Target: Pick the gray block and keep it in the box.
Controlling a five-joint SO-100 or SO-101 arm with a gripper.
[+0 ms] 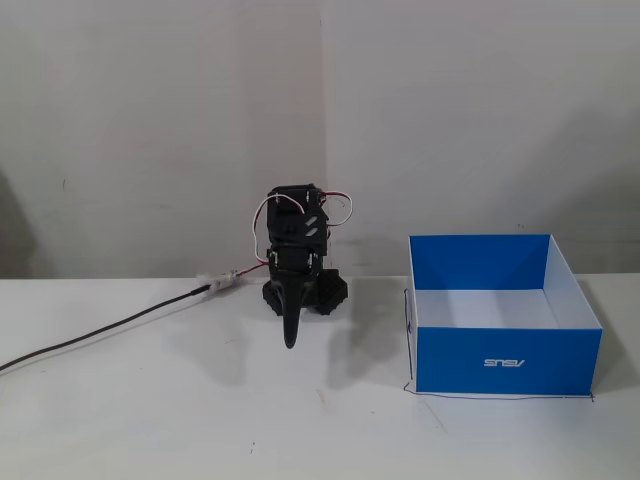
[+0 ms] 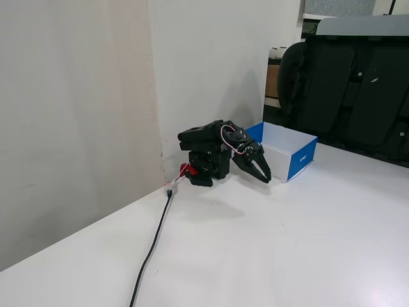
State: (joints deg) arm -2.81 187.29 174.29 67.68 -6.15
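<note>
tool – folded low by the arm's base, fingers together, holding nothing | box – on worktop, right in a fixed view

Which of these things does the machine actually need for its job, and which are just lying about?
Part of the job:
- robot arm, folded low, jaws pointing down and looking shut
- blue box, open-topped
- gray block: not visible in either fixed view
- black cable running across the table to the arm

Just lying about:
- black chairs behind the table
</note>
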